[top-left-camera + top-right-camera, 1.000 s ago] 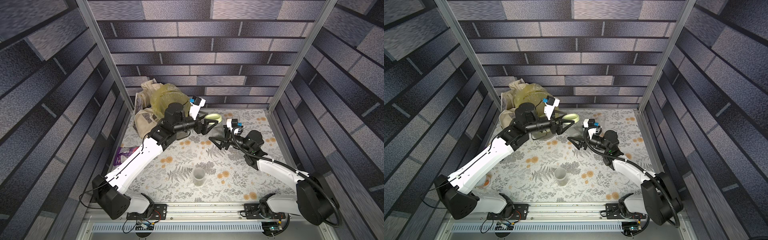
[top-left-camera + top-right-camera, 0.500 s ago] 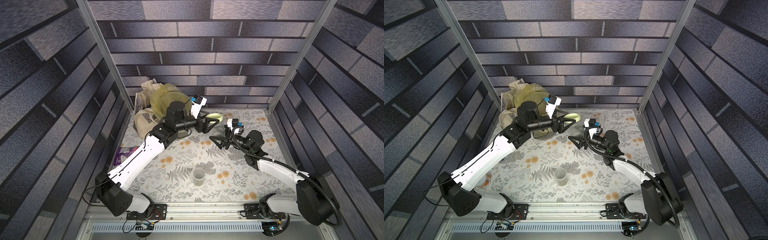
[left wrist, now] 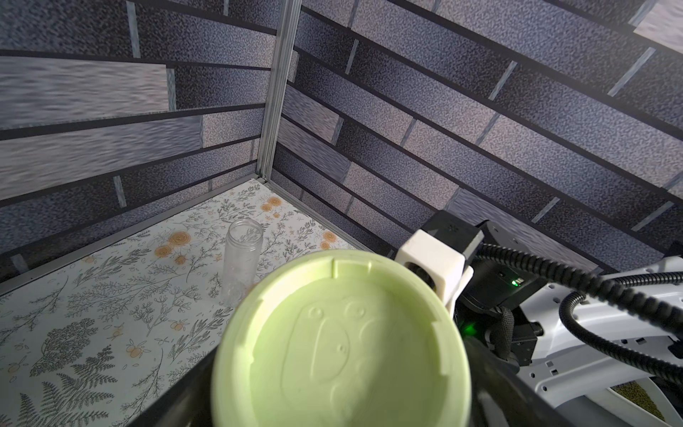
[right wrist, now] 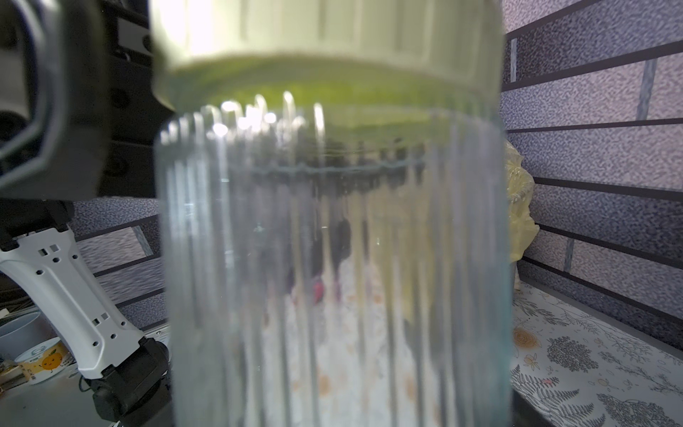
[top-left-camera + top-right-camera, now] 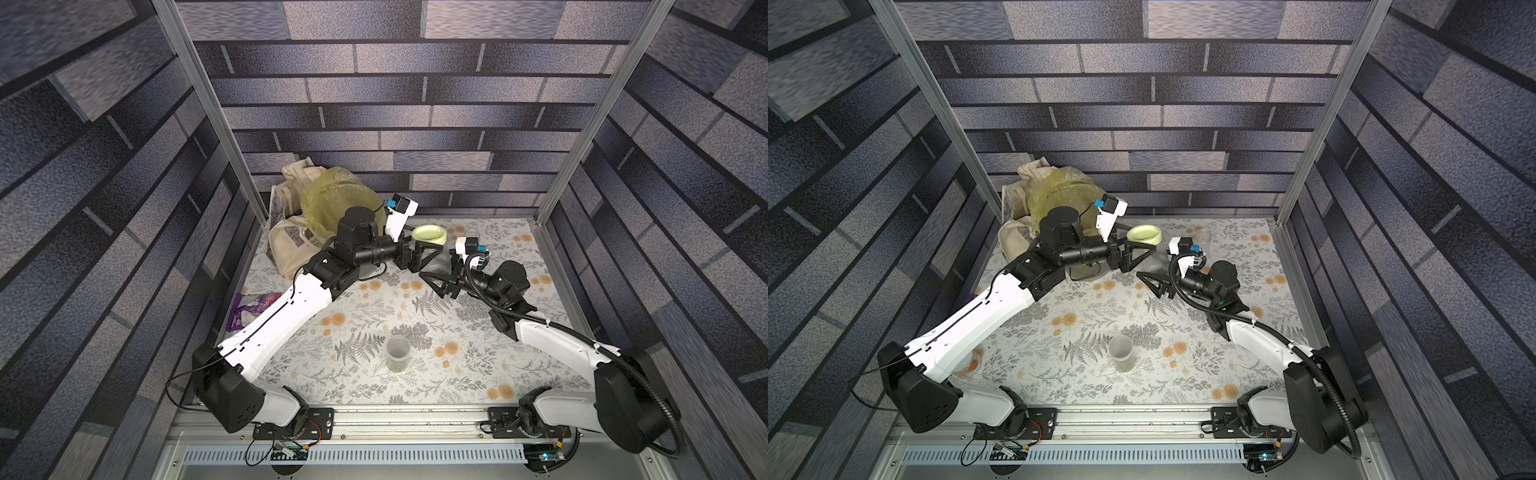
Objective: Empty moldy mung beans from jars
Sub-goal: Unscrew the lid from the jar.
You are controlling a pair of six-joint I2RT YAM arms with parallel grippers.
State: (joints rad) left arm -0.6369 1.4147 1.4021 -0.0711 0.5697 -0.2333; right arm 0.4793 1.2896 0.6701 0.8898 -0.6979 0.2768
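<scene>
The wide ribbed clear jar (image 5: 441,262) with the lime-green lid (image 5: 429,235) is held upright in the air over the back of the table. My right gripper (image 5: 440,274) is shut on its body, which fills the right wrist view (image 4: 332,258). My left gripper (image 5: 428,251) sits at the lid (image 3: 343,344), one dark finger (image 3: 491,373) on each side; contact is unclear. The tall slim jar (image 3: 242,258) stands behind, see-through. The short jar (image 5: 397,353) stands at front centre. A patch of olive-green mung beans (image 3: 634,401) shows past my right arm.
The bin with the yellow bag (image 5: 332,203) and a beige cloth bag (image 5: 286,237) fill the back left corner. A purple packet (image 5: 249,307) lies at the left edge. A tin can (image 4: 40,358) sits by my left arm's base. Walls close in on three sides.
My left arm has shifted slightly at shoulder and elbow while its gripper stays at the lid. The right arm and the wide jar have not moved.
</scene>
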